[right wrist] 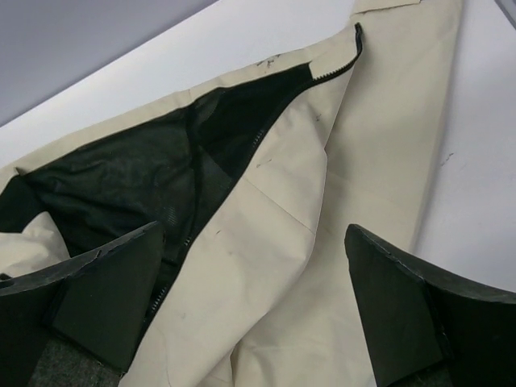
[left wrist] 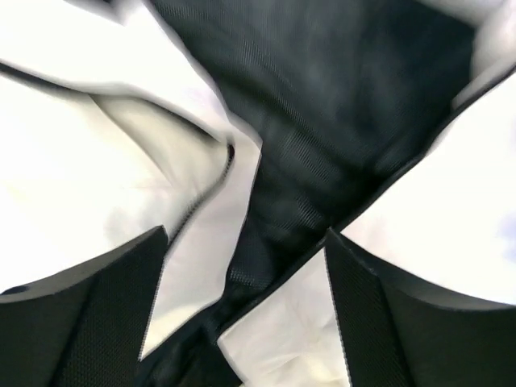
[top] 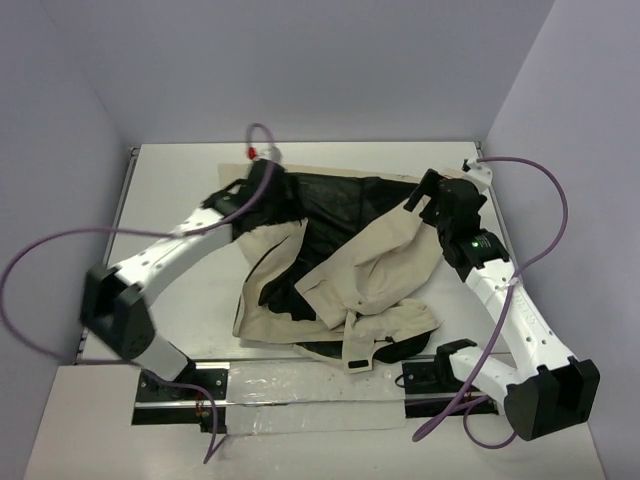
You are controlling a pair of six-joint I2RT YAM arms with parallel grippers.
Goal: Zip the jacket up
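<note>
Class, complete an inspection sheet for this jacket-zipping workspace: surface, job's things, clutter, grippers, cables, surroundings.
Surface: white tabletop, with the garment across its middle.
Job's things: crumpled beige fabric jacket with black mesh lining, lying open with the lining exposed; dark zipper teeth not joined.
Clutter: nothing seen.
Grippers: left gripper open above the lining; right gripper open above beige fabric; fingers hold nothing.
Cables: purple cable looping from the left arm, another purple cable from the right arm.
Surroundings: plain pale grey walls on three sides.
</note>
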